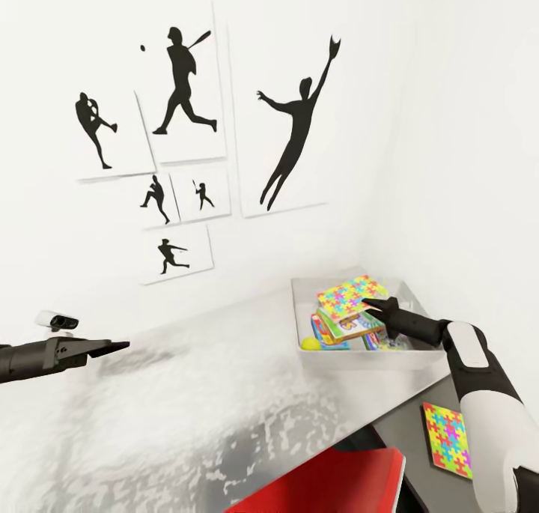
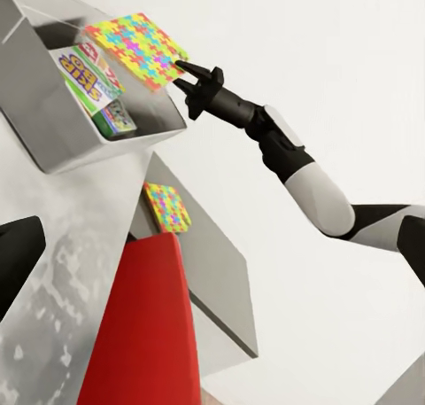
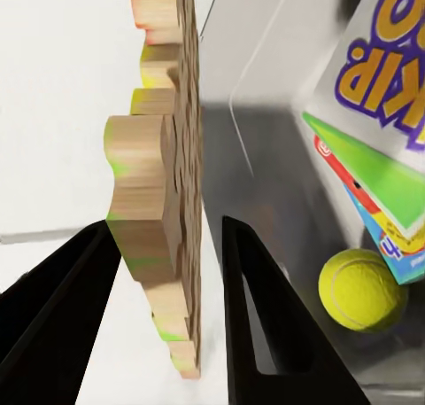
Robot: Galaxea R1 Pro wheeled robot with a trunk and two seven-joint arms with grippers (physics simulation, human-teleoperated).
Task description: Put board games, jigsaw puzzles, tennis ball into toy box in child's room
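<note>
A light grey toy box (image 1: 359, 357) stands at the table's far right corner. Stacked board games (image 1: 348, 326), one lettered SKIP-BO (image 2: 84, 73), and a tennis ball (image 1: 308, 342) lie inside it. A multicoloured jigsaw puzzle (image 1: 350, 296) sits tilted above the games. My right gripper (image 1: 372, 305) is open around its edge, with the sheet (image 3: 164, 86) between the jaws. A second jigsaw puzzle (image 1: 447, 438) lies flat on the dark grey part of the table (image 1: 408, 445). Far to the left, my left gripper (image 1: 120, 345) hovers open over the light grey top (image 1: 187, 393), holding nothing.
A red chair (image 1: 329, 483) stands close against the table's front edge, between the two arms. White walls meet in a corner behind the toy box. Black silhouette posters (image 1: 187, 86) hang on the back wall. A small white device (image 1: 58, 320) sits at the left.
</note>
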